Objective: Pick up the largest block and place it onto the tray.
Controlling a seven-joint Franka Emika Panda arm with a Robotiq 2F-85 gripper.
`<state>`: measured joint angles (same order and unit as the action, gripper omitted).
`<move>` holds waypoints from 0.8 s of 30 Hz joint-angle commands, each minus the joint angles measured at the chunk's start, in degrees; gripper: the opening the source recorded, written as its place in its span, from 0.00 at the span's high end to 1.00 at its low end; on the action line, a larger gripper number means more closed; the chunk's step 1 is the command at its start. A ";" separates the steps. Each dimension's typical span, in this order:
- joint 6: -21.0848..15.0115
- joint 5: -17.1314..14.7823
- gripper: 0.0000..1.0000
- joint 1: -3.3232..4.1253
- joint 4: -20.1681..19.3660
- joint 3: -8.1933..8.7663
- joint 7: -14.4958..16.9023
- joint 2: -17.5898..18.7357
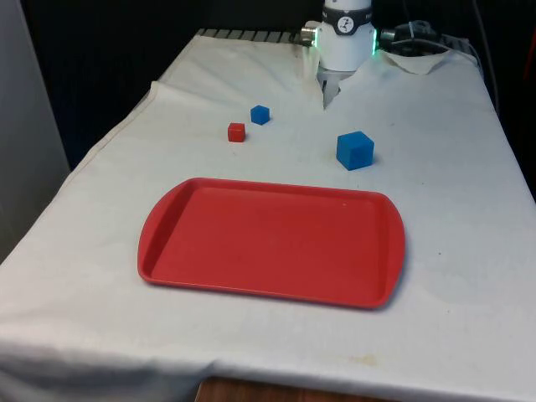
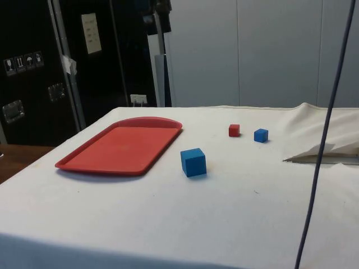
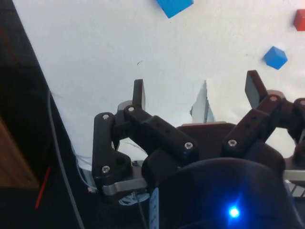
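the gripper (image 3: 198, 90) hangs above the white cloth (image 3: 105, 52), its fingers (image 3: 138, 93) spread wide with nothing between them; a large blue block (image 3: 174, 6), a small blue block (image 3: 275, 57) and a red block (image 3: 299, 20) lie apart on the cloth

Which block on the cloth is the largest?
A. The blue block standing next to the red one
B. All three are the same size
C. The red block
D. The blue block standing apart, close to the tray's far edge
D: the large blue block near the red tray is clearly bigger than the small blue block and the red block, which sit together farther off.
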<state>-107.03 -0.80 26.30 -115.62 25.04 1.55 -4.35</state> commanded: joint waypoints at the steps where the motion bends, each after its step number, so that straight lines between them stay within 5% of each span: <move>1: -0.34 0.17 0.00 0.00 -0.69 -0.06 -0.11 -0.46; 9: -6.53 1.83 0.00 0.00 -7.33 -1.03 -1.60 -3.50; 10: -5.21 1.15 0.00 0.00 -6.47 -0.86 -0.97 -3.04; 24: -14.44 0.69 0.00 0.06 -13.69 -1.43 -1.38 -3.32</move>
<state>-120.49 0.06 26.30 -128.86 23.66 0.40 -7.62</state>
